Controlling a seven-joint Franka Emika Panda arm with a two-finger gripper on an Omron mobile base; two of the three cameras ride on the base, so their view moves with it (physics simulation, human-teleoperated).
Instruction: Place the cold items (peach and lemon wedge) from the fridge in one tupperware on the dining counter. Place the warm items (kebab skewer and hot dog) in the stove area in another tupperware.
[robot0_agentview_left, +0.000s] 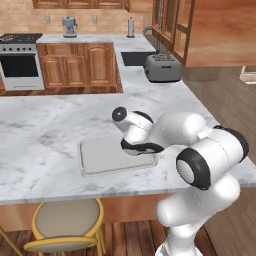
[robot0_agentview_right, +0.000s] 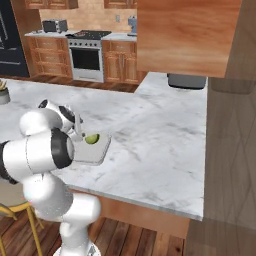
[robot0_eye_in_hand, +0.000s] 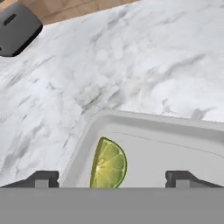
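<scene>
The gripper (robot0_eye_in_hand: 112, 178) stands wide open, its two dark tips low in the hand view with nothing between them. The lemon wedge (robot0_eye_in_hand: 108, 164) lies free inside the shallow tupperware (robot0_eye_in_hand: 87, 131), near its wall, at bottom centre of the hand view; in the right base view it shows as a green spot at centre left. The tupperware sits on the marble dining counter (robot0_agentview_left: 40, 125). Judging by this, the lemon's placement looks done. Next, the arm should lift clear and the base head for the fridge for the peach.
</scene>
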